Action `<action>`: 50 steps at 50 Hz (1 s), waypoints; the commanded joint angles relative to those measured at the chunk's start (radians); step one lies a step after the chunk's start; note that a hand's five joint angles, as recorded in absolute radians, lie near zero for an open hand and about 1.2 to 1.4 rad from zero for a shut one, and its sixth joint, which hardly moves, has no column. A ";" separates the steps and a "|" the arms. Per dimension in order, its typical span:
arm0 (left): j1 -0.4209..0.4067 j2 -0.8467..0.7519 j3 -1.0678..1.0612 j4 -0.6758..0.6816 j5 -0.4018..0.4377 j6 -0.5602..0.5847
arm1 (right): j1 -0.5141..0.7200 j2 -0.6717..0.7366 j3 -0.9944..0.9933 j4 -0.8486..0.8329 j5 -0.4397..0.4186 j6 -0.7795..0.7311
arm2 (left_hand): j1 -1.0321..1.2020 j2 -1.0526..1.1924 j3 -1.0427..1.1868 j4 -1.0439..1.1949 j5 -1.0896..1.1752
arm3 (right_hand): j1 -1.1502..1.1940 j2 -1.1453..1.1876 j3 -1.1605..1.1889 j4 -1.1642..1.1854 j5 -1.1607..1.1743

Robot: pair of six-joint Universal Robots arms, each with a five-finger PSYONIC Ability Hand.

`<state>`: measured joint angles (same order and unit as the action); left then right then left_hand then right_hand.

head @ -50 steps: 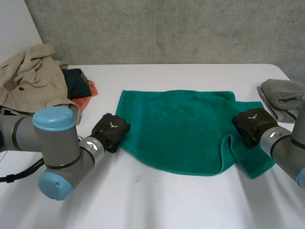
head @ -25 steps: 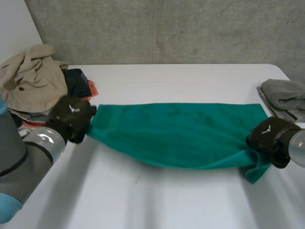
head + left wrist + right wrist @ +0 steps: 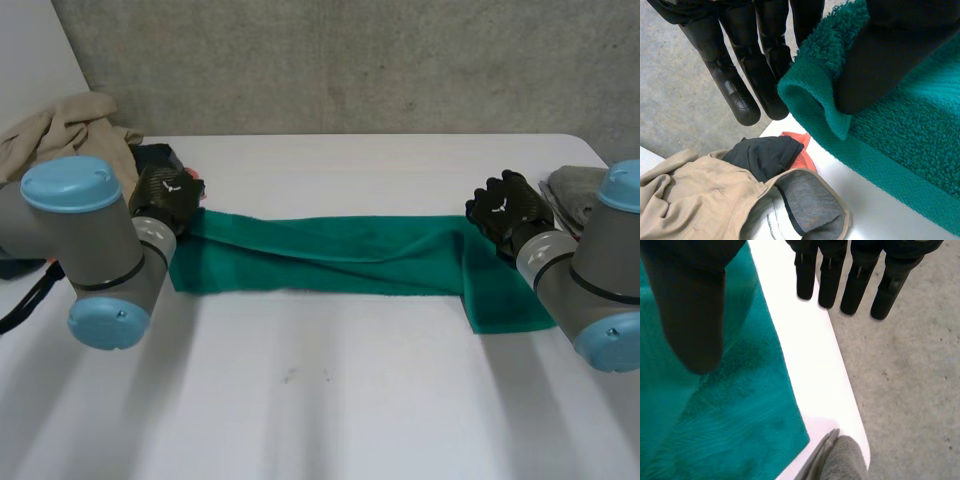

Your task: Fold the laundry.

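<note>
1. Head view: the green towel [image 3: 330, 255] lies across the middle of the white table [image 3: 330, 400] as a long narrow band, doubled lengthwise. Its right end spreads wider toward the near side.
2. The left hand [image 3: 168, 195] is at the towel's left end, close to a heap with a beige garment [image 3: 60, 130]. In the left wrist view the towel's edge is nipped between the thumb [image 3: 880, 50] and the straight fingers [image 3: 772, 60], and that corner is held clear of the table.
3. The right hand [image 3: 510, 212] sits at the towel's far right corner, near a folded grey cloth [image 3: 575, 185]. Its wrist view shows straight fingers [image 3: 855, 285] apart from the towel and the thumb hovering over cloth that lies flat, so it grasps nothing.
4. The lengthwise fold looks laid. The step in hand appears to be setting it down, with the left corner not yet let go.
5. The next move likely calls for squaring the skewed right end, then gripping one end with both hands to bring it over the other.
</note>
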<state>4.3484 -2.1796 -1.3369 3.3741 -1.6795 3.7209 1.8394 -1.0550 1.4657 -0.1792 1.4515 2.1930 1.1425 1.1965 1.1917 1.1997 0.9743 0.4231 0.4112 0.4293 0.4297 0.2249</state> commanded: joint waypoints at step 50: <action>-0.009 0.004 -0.073 0.018 0.004 -0.003 | -0.029 0.059 0.114 -0.003 0.042 0.570 | 0.254 0.200 0.205 0.197 0.247 | 0.973 0.985 0.967 0.967 0.997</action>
<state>4.3400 -2.1768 -1.4086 3.3918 -1.6750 3.7194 1.8259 -0.9893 1.6099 -0.1551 1.4578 2.7705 1.1425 1.1965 1.1918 1.1997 0.9743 0.8917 1.1011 1.1031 1.1072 0.9160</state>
